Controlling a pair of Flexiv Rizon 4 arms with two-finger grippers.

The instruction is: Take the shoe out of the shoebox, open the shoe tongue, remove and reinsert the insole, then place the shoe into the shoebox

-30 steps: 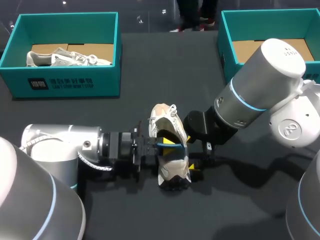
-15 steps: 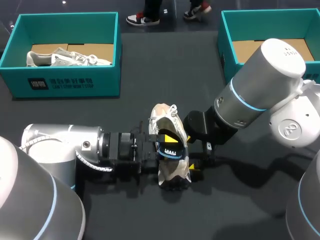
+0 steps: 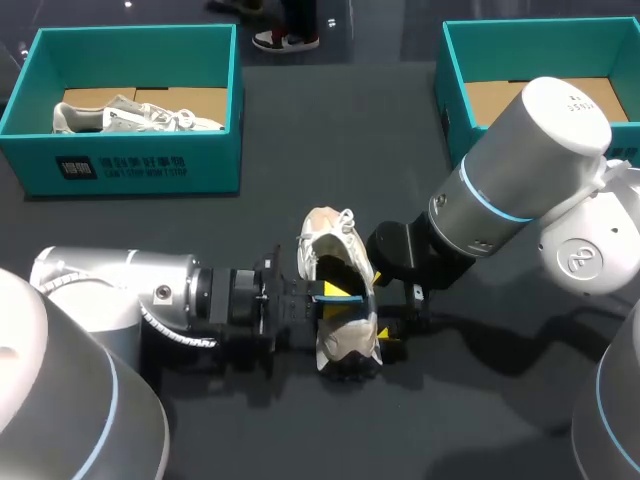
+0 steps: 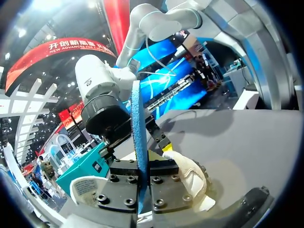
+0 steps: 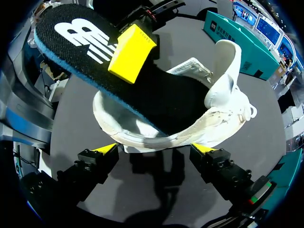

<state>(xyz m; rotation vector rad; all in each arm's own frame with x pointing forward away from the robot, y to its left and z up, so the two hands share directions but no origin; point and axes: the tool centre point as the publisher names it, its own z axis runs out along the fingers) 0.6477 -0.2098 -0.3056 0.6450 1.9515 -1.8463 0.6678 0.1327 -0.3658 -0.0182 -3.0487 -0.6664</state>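
Observation:
A white sneaker (image 3: 340, 335) lies on the dark table (image 3: 330, 150) in the middle of the head view, its opening up. My left gripper (image 3: 337, 291) comes in from the left and is shut on the black insole (image 3: 328, 299) with a blue edge, holding it over the shoe's opening. In the right wrist view one yellow fingertip (image 5: 131, 53) presses the insole (image 5: 90, 52), which slants up out of the sneaker (image 5: 209, 118). The left wrist view shows the insole (image 4: 139, 142) edge-on between its fingers. My right gripper (image 5: 154, 149) stands open beside the shoe's sole, fingers wide.
A teal shoebox (image 3: 130, 170) at the back left holds another pale shoe (image 3: 135, 115). A second teal shoebox (image 3: 455, 90) with a cardboard floor stands at the back right, partly behind my right arm (image 3: 520, 180).
My left gripper stayed shut on the insole. The insole, flat-on half a second ago with its print showing, now is edge-on in the head view. The right arm has not moved.

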